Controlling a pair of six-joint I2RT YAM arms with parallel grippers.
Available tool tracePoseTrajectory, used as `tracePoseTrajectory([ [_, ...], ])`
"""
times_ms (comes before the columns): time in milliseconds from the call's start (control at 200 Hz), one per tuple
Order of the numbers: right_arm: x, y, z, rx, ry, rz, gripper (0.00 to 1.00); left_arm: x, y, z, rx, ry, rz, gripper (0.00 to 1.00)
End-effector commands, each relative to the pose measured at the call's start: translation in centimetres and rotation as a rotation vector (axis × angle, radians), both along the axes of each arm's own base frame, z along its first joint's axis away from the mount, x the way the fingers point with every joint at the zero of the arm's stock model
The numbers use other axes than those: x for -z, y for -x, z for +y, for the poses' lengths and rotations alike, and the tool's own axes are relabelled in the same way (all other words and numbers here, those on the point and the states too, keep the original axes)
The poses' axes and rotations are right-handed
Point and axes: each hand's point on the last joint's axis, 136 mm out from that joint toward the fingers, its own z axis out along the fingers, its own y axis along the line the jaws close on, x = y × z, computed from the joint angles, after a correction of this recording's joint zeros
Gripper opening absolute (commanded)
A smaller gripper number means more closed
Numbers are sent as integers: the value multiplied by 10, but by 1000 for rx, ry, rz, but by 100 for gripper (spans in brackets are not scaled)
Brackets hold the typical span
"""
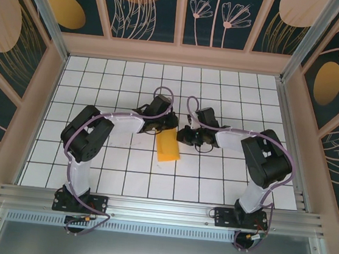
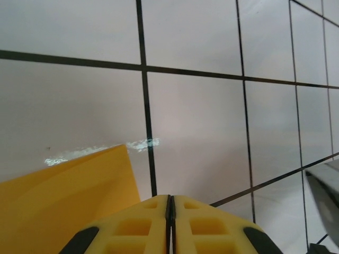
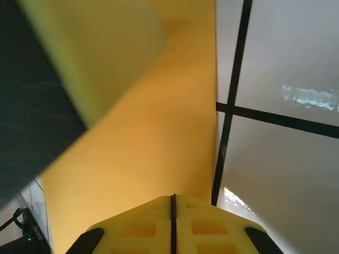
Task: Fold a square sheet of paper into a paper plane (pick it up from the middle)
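Showing in part from above: folded paper (image 1: 168, 146)

Orange-yellow paper (image 1: 168, 146), white table (image 1: 213, 175) with black grid, dark teal walls (image 1: 235, 33) (pale floral outlines)

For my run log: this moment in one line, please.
orange paper: on table | left gripper: shut | right gripper: shut, above paper
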Motion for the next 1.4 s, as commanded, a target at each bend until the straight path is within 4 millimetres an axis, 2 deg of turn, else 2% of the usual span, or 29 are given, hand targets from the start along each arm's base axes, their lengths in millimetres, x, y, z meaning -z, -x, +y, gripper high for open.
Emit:
tracePoseTrajectory([
  [0, -7, 1, 9, -18, -53, -6, 11, 7, 1, -2, 30, -18, 14, 13],
  [495, 4, -11, 16, -4, -45, 14, 11, 32, 1, 2, 34, -69, 42, 9],
  [816, 13, -15, 16, 13, -29, 31, 11, 38, 2, 4, 37, -85, 45, 10],
  [1006, 26, -14, 12, 28, 2, 57, 11, 37, 2, 3, 41, -77, 47, 12],
  [1246, 32, -14, 10, 41, 17, 74, 11, 10, 7, -6, 70, 11, 17, 19],
  [1331, 33, -13, 9, 44, 22, 75, 11, 11, 11, -6, 72, 19, 22, 19],
  [1396, 34, -13, 8, 43, 24, 74, 11, 21, 13, -2, 64, 2, 38, 16],
])
